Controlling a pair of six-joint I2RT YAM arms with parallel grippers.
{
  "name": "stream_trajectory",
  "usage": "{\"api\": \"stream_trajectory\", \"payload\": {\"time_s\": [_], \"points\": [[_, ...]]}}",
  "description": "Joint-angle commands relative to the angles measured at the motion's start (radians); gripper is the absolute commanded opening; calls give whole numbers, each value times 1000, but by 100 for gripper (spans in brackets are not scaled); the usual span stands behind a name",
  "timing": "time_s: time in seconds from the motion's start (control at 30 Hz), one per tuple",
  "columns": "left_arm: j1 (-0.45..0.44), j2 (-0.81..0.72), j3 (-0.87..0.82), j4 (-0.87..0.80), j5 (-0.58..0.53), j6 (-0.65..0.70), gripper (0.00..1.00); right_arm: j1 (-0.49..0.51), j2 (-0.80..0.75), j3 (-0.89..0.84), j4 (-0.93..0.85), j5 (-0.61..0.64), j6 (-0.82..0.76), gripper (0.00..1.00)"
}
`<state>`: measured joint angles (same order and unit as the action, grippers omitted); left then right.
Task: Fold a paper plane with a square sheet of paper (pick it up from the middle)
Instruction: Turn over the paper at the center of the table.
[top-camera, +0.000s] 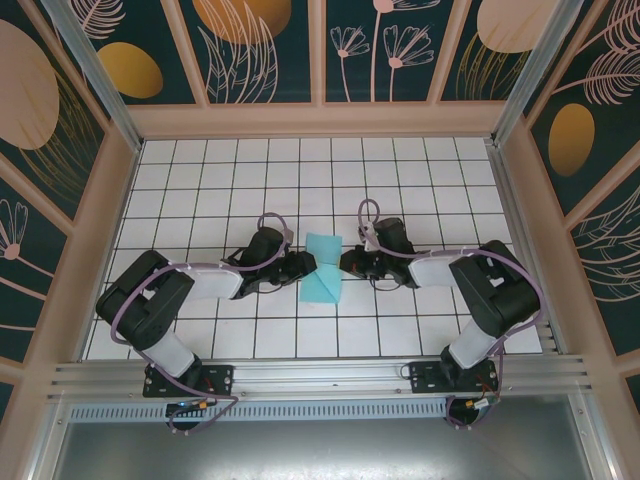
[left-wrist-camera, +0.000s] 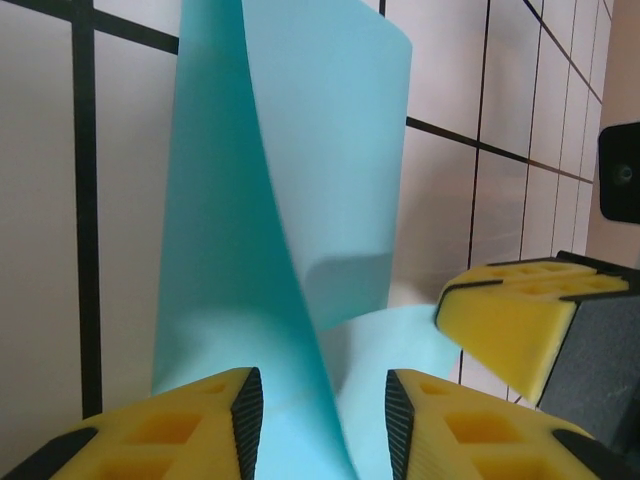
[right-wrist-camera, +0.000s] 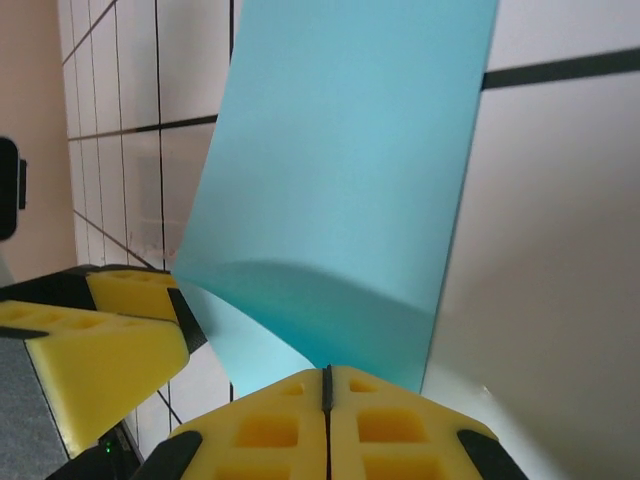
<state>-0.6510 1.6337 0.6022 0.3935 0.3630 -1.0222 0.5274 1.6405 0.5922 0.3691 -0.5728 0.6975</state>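
White grid table (top-camera: 300, 335); floral teal wall panels (top-camera: 400, 50) around.

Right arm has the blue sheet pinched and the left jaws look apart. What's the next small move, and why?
Probably close the left gripper on the square sheet of paper. Its jaws stand apart with the curled sheet loose between them, while the right gripper is shut on the sheet's edge. Closing the left should pinch it and let the right release it.
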Motion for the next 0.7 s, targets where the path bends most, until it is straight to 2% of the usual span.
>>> {"api": "stream_trajectory", "payload": {"time_s": [0.0,0.2,0.43,0.53,0.67], "points": [[-1,17,27,9,23,34,42,-7,-26,-15,30,5,9,7],[-2,46,32,63,63,50,42,-10,-28,-14,28,1,9,7],[-1,74,68,99,94,71,30,-10,-37,-14,24,-2,17,11],[-1,109,72,111,96,83,20,-13,-70,-13,-1,14,21,21],[-2,111,86,79,62,121,10,-21,-160,-9,-103,100,13,45]]}}
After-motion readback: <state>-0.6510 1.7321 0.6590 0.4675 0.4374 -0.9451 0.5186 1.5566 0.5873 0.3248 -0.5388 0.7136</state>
